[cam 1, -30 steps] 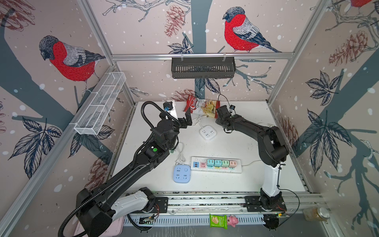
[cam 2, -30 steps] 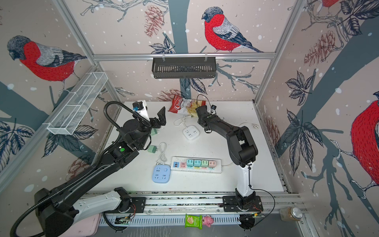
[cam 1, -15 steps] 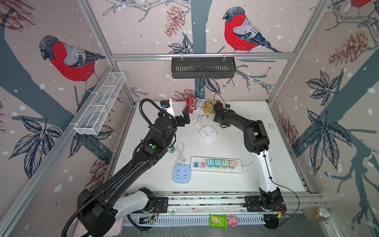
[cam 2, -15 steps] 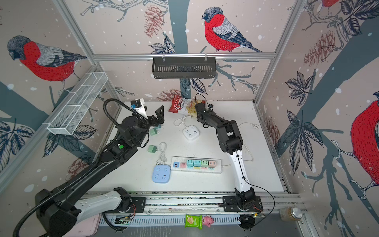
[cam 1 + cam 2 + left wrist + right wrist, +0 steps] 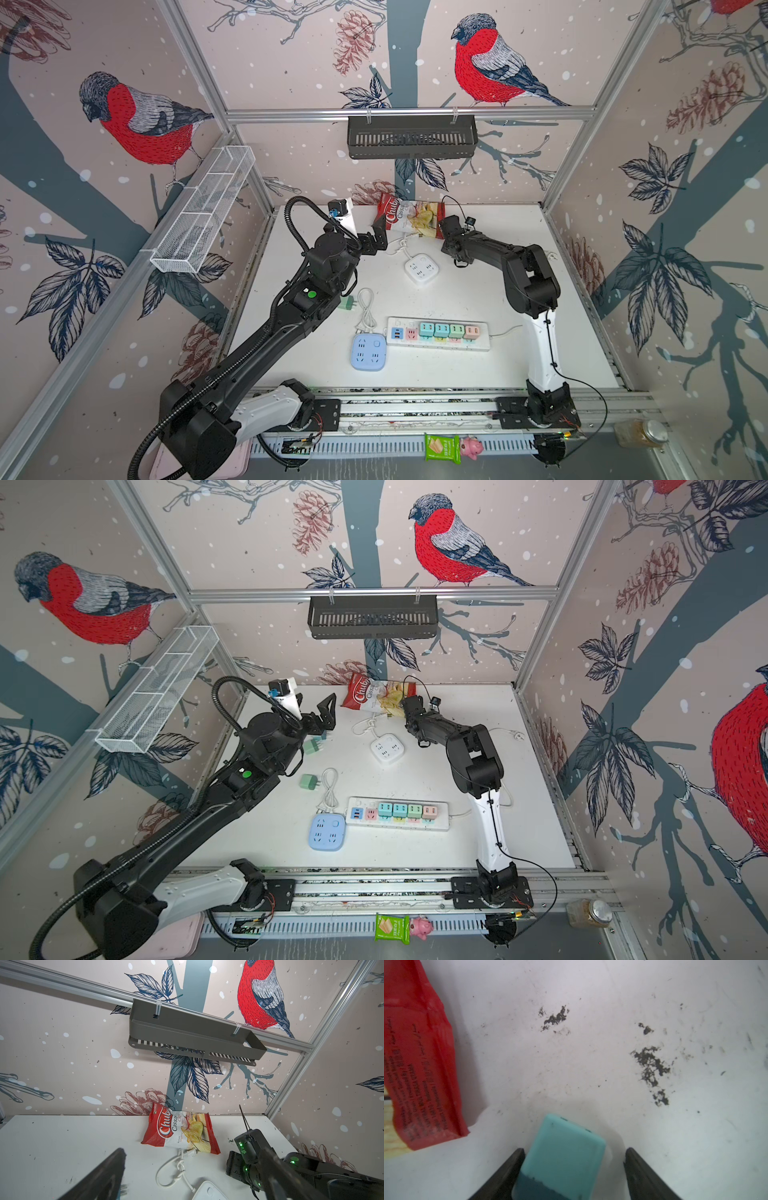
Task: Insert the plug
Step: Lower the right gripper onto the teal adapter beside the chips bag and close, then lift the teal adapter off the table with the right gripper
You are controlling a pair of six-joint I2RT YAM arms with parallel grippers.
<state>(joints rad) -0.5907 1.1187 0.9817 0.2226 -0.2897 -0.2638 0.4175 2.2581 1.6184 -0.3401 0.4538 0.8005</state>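
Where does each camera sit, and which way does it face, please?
Both top views: high above the arms' bases, looking down on the white table; left arm, right arm and left fingers show.
Left wrist: low over the table, facing the back wall's grey slotted shelf; left fingers wide apart, right arm beside.
Right wrist: close above the table, facing down; right fingers flank a turquoise plastic plug.
Shared: the red crisp bag appears in every view.

The plug [image 5: 562, 1153] was teal, the snack bag [image 5: 399, 218] red and white. The white bench [image 5: 591, 1053] bore dark speckled stains
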